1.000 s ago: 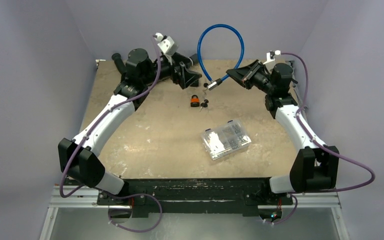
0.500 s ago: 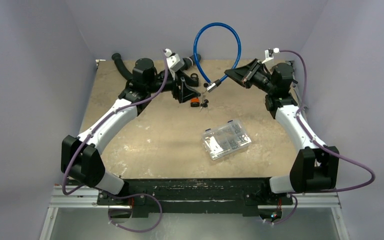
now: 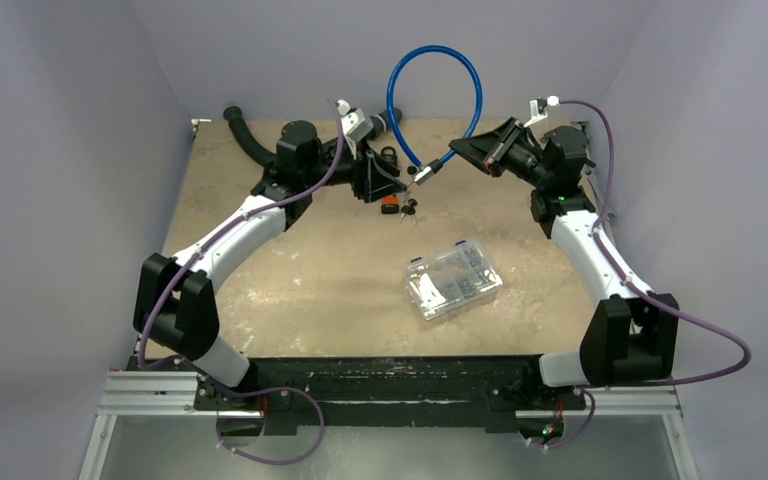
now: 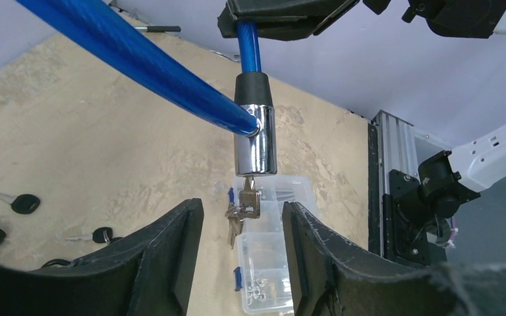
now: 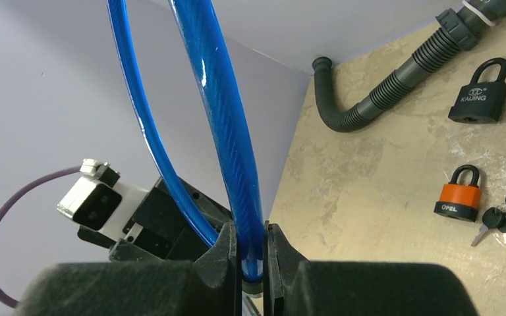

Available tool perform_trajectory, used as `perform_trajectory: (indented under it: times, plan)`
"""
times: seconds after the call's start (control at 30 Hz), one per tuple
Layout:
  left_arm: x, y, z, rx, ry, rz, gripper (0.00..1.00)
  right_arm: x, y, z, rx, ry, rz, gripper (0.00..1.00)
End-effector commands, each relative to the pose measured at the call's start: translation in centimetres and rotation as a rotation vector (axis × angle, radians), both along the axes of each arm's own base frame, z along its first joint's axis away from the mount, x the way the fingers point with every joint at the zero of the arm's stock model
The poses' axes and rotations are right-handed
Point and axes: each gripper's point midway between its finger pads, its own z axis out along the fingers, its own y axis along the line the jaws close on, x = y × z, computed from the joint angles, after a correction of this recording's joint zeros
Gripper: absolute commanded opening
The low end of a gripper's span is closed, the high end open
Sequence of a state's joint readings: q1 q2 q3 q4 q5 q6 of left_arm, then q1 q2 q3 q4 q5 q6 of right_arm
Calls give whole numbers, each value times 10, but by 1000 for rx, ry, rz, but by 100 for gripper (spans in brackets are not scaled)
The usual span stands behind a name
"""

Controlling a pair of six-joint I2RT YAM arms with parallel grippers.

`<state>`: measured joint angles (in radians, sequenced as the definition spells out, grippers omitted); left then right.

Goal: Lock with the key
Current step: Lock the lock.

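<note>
A blue cable lock (image 3: pixel 438 55) loops up above the table's far side. My right gripper (image 5: pixel 250 240) is shut on the cable just above its black collar and holds it in the air. In the left wrist view the chrome lock barrel (image 4: pixel 255 141) hangs end-down, with a key (image 4: pixel 250 201) in its slot and more keys dangling from the ring. My left gripper (image 4: pixel 242 214) is open. Its fingers (image 4: pixel 171 243) stand to either side of the key, just below it, with a gap on both sides.
An orange padlock (image 5: pixel 459 194) with loose keys (image 5: pixel 504 220) and a black padlock (image 5: pixel 479 99) lie on the table below the cable. A corrugated black hose (image 3: pixel 245 135) runs along the far left edge. A clear plastic parts box (image 3: pixel 453 279) sits mid-table.
My left arm has come down, towards the lock's barrel, and its jaws have narrowed around the key. The right arm and the cable have hardly moved.
</note>
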<state>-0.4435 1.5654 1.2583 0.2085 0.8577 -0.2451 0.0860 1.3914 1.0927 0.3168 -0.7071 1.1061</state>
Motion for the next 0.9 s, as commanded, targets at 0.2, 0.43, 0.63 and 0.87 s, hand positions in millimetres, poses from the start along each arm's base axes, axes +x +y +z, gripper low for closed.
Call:
perform_trajectory:
  times: [0.2,0.43,0.63,0.87]
  plan:
    - [-4,-17,8,-90,60,-48,43,-17,4,47,24,-164,40,0]
    - [-6,-23,2,-116,130,-82,18,-18,5,51,28,-174,49,0]
    - [-10,-26,1,-132,178,-112,1,-18,5,52,30,-179,56,0]
    - [-26,-27,1,-167,292,-210,0,-19,7,53,30,-197,74,0]
